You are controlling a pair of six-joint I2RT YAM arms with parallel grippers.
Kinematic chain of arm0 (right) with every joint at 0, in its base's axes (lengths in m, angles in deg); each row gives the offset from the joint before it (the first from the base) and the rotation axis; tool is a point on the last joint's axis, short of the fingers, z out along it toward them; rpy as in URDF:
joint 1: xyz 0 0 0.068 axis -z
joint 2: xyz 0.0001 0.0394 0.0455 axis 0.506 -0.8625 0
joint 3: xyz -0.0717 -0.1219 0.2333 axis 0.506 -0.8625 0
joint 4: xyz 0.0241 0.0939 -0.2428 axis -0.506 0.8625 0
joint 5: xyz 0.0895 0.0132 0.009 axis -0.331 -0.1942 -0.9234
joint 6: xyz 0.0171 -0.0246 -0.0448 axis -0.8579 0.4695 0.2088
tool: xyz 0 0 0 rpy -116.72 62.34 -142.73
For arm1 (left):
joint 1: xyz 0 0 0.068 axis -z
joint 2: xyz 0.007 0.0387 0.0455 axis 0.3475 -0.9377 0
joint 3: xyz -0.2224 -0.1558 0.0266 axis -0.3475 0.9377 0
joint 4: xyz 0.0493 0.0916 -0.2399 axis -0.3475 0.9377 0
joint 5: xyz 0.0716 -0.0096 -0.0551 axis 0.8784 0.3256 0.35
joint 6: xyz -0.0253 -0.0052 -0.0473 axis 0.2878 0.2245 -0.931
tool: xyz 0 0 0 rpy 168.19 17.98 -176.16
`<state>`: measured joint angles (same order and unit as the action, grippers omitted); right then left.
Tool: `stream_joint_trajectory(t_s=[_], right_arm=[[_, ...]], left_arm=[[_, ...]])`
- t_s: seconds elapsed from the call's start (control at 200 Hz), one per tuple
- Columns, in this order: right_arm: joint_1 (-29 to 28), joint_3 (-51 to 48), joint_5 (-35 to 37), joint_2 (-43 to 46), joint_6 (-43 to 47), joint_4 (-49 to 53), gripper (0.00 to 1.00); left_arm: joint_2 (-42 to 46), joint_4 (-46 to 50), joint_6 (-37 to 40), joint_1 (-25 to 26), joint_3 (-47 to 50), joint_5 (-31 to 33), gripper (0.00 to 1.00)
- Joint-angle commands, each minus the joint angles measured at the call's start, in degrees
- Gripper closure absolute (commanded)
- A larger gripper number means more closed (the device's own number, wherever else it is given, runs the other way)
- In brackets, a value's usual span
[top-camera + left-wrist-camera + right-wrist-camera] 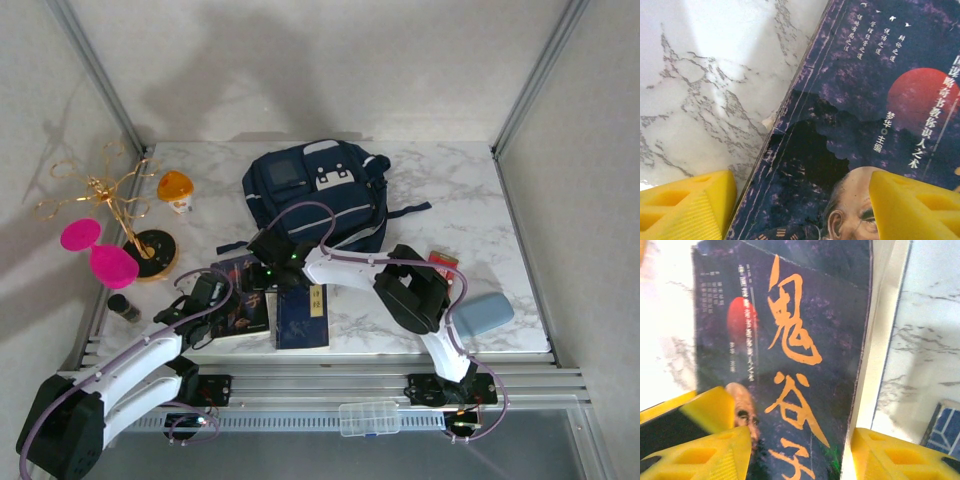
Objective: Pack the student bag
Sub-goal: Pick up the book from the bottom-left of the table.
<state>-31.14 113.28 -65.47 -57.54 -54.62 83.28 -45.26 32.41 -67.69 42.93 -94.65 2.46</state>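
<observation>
While the student bag (315,190) lay front-up at the rear centre of the white marble table (470,200), walled in white (350,60), left gripper (802,195) stood released astride a purple book's (865,100) edge; right gripper (801,440) released over its cover.

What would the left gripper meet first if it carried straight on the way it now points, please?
Most likely the dark book: the left gripper points down at its edge, jaws open astride it, the table beside. The gap is hard to judge.
</observation>
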Motion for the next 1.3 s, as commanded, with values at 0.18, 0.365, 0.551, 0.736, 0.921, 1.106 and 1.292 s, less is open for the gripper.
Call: stream_joint_trajectory(t_s=[0.18, 0.365, 0.551, 0.736, 0.921, 1.106, 1.292], right_arm=[[-0.19, -2.22, -2.44, 3.63, 2.14, -2.1, 0.47], [0.28, -2.13, 3.12, 1.47, 2.76, 2.57, 0.43], [0.09, -1.93, 1.63, -1.47, 2.39, 1.61, 0.4], [-0.61, -0.52, -0.5, -3.58, 2.52, 0.92, 0.4], [-0.97, -0.14, -3.45, -1.8, 3.08, -0.18, 0.44], [-1.06, -0.27, -3.15, 1.39, 3.64, -0.44, 0.47], [-1.05, -0.67, -5.6, 2.74, 3.98, -1.99, 0.52]], left_arm=[[-1.69, -1.26, -1.87, 1.14, 2.3, -3.61, 0.29], [-1.6, -0.91, -1.89, 1.14, 1.98, -3.35, 0.29], [-1.78, -1.57, -1.87, 1.23, 1.56, -4.78, 0.29], [-1.8, -2.27, -2.24, 1.67, 1.83, -4.95, 0.3], [-2.48, -1.78, -2.09, 1.76, 1.53, -4.1, 0.3], [-2.4, -1.73, -2.09, 1.76, 1.73, -3.96, 0.3], [-2.21, -1.34, -2.1, 1.84, 1.82, -3.71, 0.3]])
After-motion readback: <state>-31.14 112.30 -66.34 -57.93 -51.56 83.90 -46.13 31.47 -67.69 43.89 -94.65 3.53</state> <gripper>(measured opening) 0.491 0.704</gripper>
